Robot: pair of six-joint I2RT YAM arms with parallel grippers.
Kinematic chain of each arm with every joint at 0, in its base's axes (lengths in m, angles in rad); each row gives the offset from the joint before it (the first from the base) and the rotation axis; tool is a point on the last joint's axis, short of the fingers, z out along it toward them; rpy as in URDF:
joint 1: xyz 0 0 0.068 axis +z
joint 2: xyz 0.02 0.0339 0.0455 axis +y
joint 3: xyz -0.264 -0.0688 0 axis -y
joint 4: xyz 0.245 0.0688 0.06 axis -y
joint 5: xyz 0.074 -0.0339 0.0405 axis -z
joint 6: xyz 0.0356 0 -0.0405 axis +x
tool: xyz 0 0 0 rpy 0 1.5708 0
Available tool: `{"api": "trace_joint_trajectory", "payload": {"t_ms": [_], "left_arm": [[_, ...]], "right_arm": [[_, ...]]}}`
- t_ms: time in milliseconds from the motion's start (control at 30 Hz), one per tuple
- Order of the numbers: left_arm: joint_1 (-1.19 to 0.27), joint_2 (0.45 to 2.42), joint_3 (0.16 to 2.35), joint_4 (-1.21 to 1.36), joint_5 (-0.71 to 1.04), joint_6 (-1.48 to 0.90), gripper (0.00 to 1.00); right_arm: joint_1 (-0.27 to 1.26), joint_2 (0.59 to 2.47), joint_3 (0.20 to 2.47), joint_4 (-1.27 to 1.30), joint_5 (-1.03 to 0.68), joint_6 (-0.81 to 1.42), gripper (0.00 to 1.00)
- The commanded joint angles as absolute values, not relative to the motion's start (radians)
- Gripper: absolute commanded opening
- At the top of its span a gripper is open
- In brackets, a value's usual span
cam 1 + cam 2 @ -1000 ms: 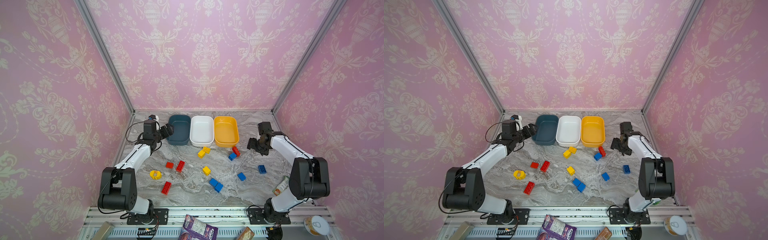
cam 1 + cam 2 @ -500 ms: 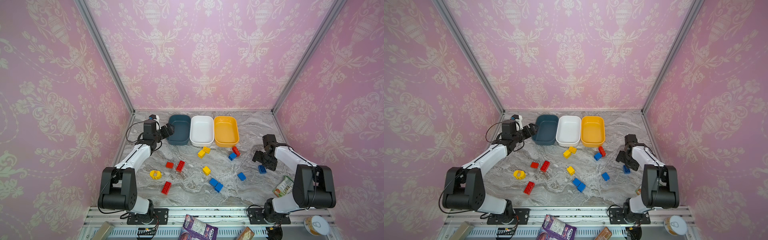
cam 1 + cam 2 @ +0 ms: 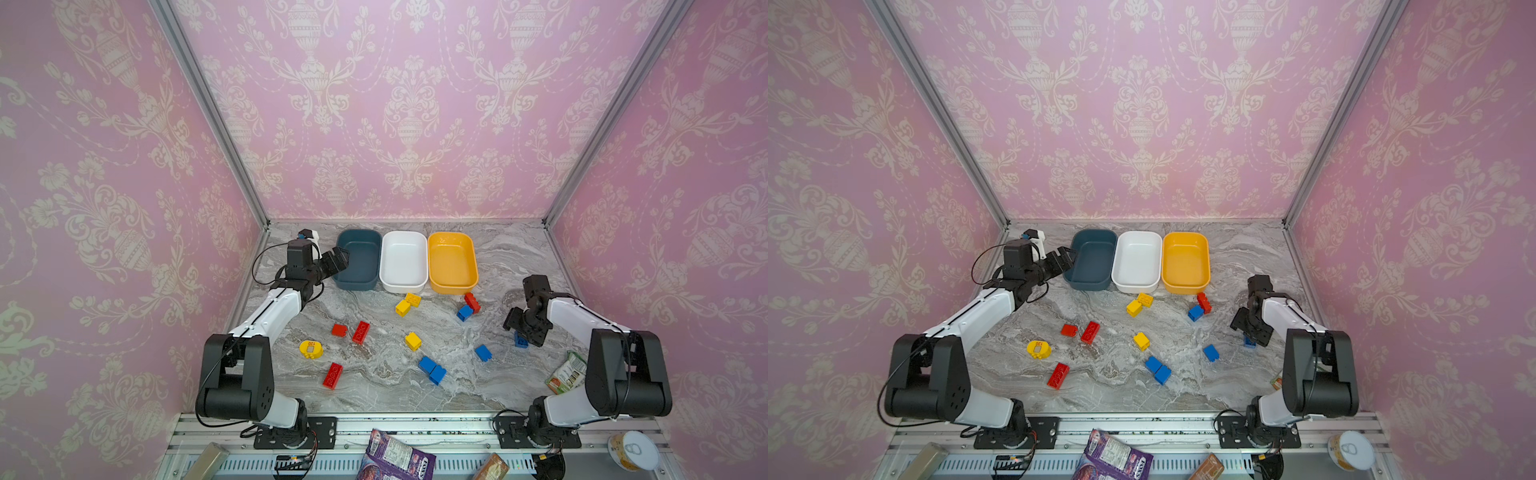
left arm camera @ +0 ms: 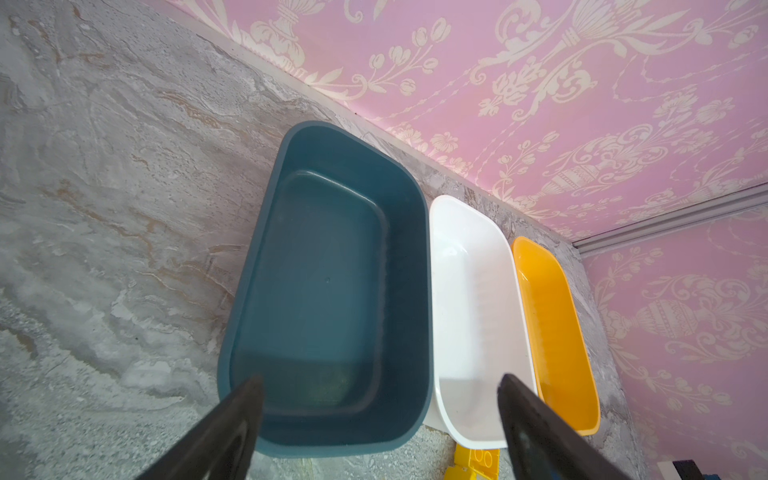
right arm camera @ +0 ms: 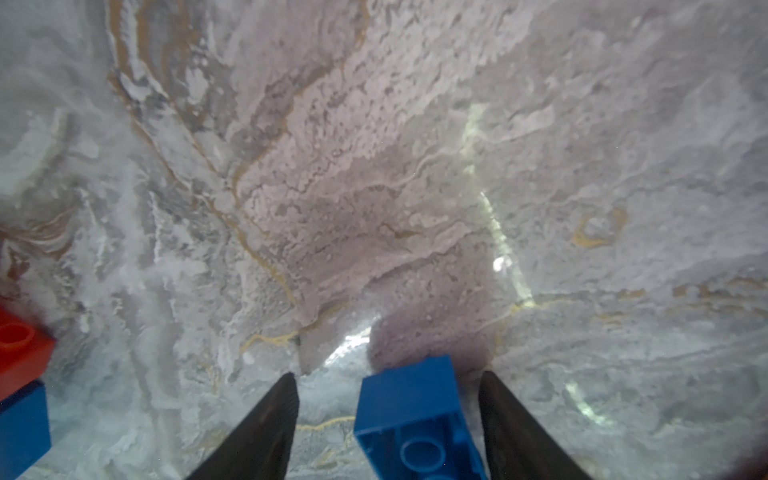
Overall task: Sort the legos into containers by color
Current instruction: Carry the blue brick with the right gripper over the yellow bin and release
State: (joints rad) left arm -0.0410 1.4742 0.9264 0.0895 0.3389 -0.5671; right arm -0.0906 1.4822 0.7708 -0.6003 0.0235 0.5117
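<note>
R gripper (image 5: 387, 376) is low over the marble tabletop (image 3: 498, 257) on the right side. Jaws spread, w/ a blue brick (image 5: 409, 403) between the fingers (image 5: 511, 415). Brick's hollow underside shows in the R wrist view. It sits closer to one finger, w/ a clear gap on the other side, so not pinched. In both top views the brick (image 3: 520, 341) peeks out just under the gripper, well apart from the tubs.

L gripper (image 4: 380, 377) hangs at the near-left corner of the dark teal tub (image 4: 409, 249), fingers wide, nothing btwn them. Teal, white tub (image 3: 404, 286) and yellow-orange tub (image 3: 453, 289) sit side by side at the back. Other legos lie loose on the tabletop, e.g. a red brick (image 3: 472, 301) touching a blue one (image 3: 464, 312) just in front of the yellow-orange tub.
</note>
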Motion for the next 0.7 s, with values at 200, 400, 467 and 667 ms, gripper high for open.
{"api": "trace_joint_trajectory", "payload": {"t_ms": [200,400,467,667], "left_arm": [[-0.033,1.448,0.911,0.093,0.366,-0.569,0.91],[-0.032,1.436,0.907,0.084,0.365,-0.571,0.91],[-0.032,1.43,0.902,0.081,0.365,-0.571,0.91],[-0.033,1.409,0.874,0.08,0.361,-0.577,0.92]], "right_arm": [[-0.057,1.461,0.746,-0.609,0.057,0.52,0.38],[-0.039,1.467,0.759,-0.606,0.047,0.525,0.28],[-0.02,1.459,0.778,-0.614,0.056,0.525,0.28],[0.091,1.457,0.908,-0.652,0.087,0.528,0.28]]}}
